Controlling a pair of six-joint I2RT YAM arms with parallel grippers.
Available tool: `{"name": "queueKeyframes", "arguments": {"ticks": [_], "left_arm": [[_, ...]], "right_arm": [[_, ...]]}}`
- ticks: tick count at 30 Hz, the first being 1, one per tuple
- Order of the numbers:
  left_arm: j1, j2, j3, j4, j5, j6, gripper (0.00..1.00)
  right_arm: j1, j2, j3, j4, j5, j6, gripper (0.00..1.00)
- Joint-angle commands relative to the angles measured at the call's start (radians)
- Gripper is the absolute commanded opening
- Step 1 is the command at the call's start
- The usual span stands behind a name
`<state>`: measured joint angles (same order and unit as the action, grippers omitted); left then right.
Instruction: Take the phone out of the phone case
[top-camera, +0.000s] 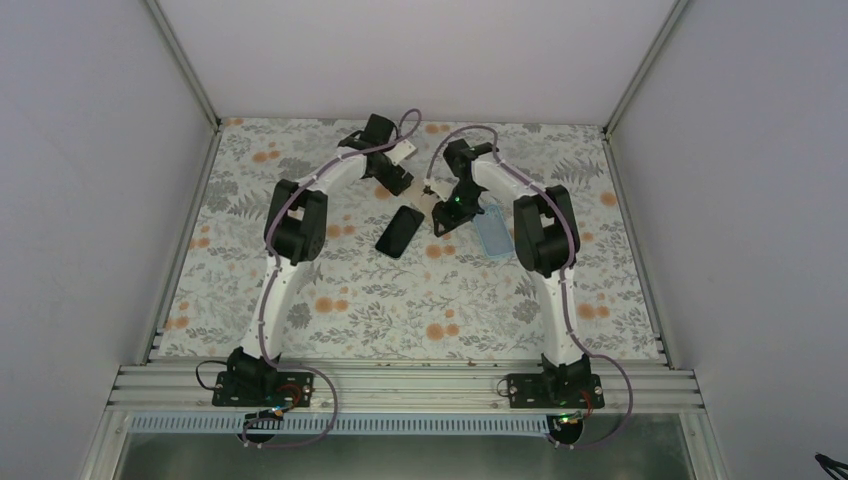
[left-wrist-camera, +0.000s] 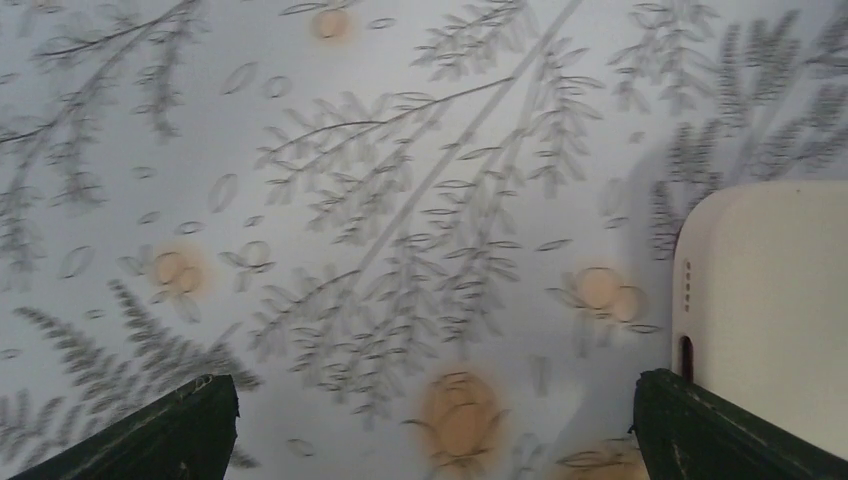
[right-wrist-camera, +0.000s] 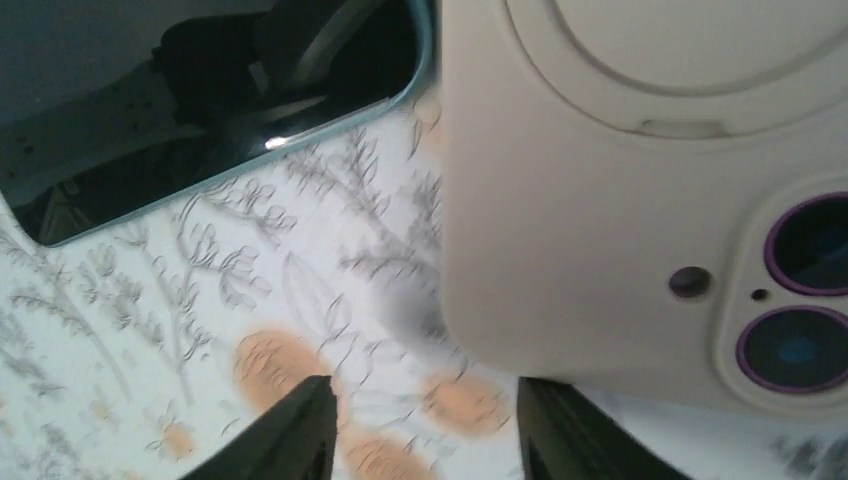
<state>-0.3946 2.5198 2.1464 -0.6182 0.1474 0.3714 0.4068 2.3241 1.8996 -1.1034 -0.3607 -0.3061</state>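
A cream phone case (right-wrist-camera: 600, 200) holds a phone whose purple-ringed camera lenses (right-wrist-camera: 800, 300) show through the cut-out. It sits between my two grippers in the top view (top-camera: 427, 196). In the left wrist view the case (left-wrist-camera: 770, 300) is at the right, beside my right fingertip (left-wrist-camera: 700, 420). My left gripper (left-wrist-camera: 430, 385) is wide open with only the tablecloth between its fingers. My right gripper (right-wrist-camera: 422, 385) is open, its right finger (right-wrist-camera: 580, 435) just under the case's edge. I cannot tell whether the case touches either finger.
A black phone with a teal edge (top-camera: 400, 231) lies screen up near the case and shows at the upper left of the right wrist view (right-wrist-camera: 200, 90). A clear bluish case (top-camera: 492, 232) lies to the right, by the right arm. The flowered cloth (top-camera: 380, 300) covers the table.
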Motion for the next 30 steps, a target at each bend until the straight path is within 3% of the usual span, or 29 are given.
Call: {"name": "queueKeyframes", "arguments": {"ticks": [1,6,11,18,30], "left_arm": [[-0.122,-0.021,-0.043,-0.155,0.308,0.005,0.98],[-0.127,-0.032,-0.033,-0.185,0.357,0.014,0.97],[-0.130,-0.053,-0.061,-0.183,0.343,0.023,0.97],[-0.130,-0.048,-0.061,-0.167,0.291,0.011,0.97],[-0.104,-0.068,-0.045,-0.137,0.231,-0.001,1.00]], "right_arm": [[0.041,-0.101,-0.008,0.180,-0.034,-0.055,0.59],[0.043,-0.137,-0.048,0.212,0.039,-0.058,0.75],[0.043,-0.204,-0.144,0.280,0.113,-0.116,0.98],[0.006,-0.190,-0.192,0.275,0.177,-0.204,1.00],[-0.041,-0.307,-0.430,0.357,0.162,-0.241,1.00]]}}
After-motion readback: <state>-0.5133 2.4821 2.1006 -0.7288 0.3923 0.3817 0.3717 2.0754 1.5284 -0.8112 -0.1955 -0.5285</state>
